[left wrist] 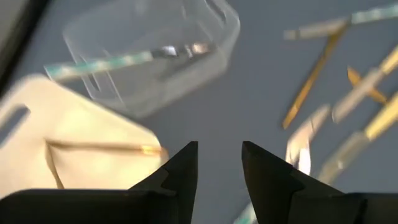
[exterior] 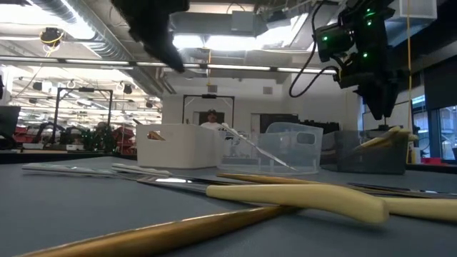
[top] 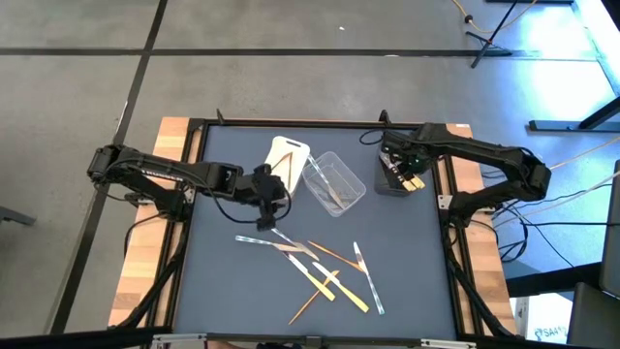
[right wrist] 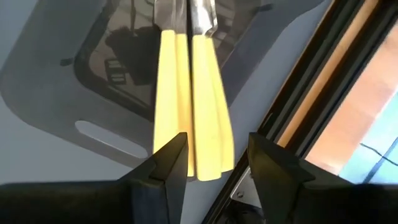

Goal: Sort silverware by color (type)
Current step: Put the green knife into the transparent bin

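inside the dark grey tub (top: 395, 178), yellow cutlery (right wrist: 193, 118); both grippers' jaws parted, empty.

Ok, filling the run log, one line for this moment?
right gripper: open over dark grey tub, yellow silverware inside | left gripper: open, near white tub
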{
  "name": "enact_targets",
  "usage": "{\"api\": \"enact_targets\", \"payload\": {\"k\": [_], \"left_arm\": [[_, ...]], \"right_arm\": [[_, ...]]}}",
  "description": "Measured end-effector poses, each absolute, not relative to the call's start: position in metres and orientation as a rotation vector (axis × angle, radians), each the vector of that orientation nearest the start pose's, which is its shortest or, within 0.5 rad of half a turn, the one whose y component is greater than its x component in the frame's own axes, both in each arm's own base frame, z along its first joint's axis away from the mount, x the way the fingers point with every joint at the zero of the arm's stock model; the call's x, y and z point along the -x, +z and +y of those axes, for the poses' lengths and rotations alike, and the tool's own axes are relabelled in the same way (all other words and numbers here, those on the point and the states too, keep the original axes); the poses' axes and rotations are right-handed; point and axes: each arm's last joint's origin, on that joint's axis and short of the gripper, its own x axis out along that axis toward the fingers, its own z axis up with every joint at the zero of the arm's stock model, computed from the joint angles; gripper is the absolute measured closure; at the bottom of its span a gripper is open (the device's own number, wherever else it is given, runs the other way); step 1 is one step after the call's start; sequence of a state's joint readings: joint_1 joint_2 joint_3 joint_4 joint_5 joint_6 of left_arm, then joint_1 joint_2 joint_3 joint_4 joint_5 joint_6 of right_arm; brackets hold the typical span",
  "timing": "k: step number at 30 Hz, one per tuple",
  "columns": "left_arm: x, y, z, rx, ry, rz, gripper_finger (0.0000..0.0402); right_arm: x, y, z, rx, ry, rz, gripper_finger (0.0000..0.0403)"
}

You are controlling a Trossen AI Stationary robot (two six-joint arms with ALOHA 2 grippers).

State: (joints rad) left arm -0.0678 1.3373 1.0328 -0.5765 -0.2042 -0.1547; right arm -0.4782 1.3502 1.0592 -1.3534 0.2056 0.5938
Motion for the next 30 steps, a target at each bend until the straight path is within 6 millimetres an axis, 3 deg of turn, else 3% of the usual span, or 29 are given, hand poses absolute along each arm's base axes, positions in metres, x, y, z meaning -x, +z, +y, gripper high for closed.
{"api": "enact_targets", "payload": {"k": [8,14,22,30], "left_arm": [[-0.257,0.260,-0.023,0.056,0.189,1.033,0.0282],[-0.252,0.252,-0.035,0.061,0.145,1.067,0.0282],[-0.233,0.206,-0.053,0.080,0.103,1.163,0.0282],[-0.221,0.176,-0.066,0.070,0.018,1.145,0.0282]], "right_arm": [[-0.163,0.275,-0.091,-0.654,-0.999,1.324,0.0248],[-0.157,0.295,-0.085,-0.623,-0.941,1.105,0.0249],[-0.180,0.313,-0.058,-0.477,-0.750,0.856,0.0249],[-0.211,0.320,-0.028,-0.349,-0.525,0.710,0.0249]]}}
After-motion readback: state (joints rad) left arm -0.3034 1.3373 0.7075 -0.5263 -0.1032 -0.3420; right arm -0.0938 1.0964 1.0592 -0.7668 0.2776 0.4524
